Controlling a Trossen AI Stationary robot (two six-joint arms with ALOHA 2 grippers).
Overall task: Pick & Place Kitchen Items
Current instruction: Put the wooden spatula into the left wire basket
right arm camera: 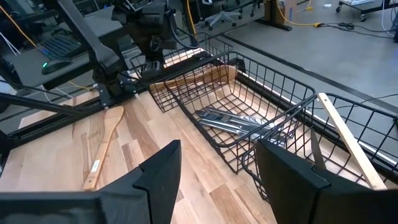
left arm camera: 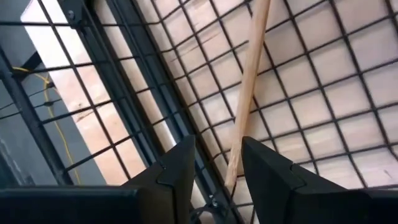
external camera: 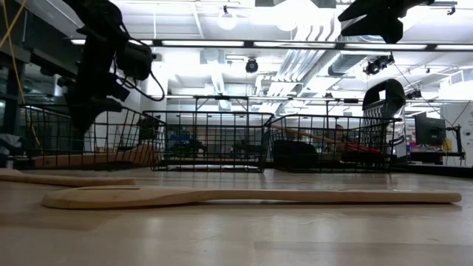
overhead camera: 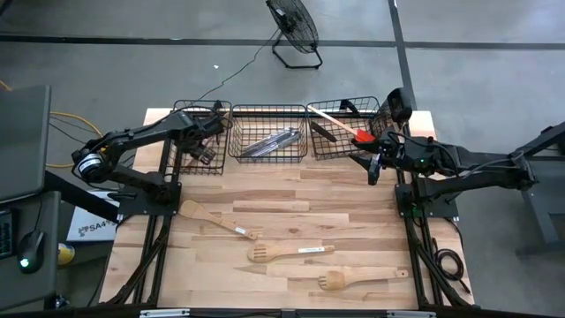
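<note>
Left hand (left arm camera: 214,165) hangs over the left basket (overhead camera: 190,146), fingers narrowly parted above a wooden handle (left arm camera: 249,93) without gripping it. Right hand (right arm camera: 217,180) waits wide by the right basket (overhead camera: 340,146); three wooden utensils (overhead camera: 291,253) lie on the worktop (overhead camera: 353,194).

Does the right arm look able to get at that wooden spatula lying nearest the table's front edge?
Probably yes. The right gripper hovers open beside the right basket, holding nothing, and the wooden spatula lies alone on bare table on that arm's side.
</note>
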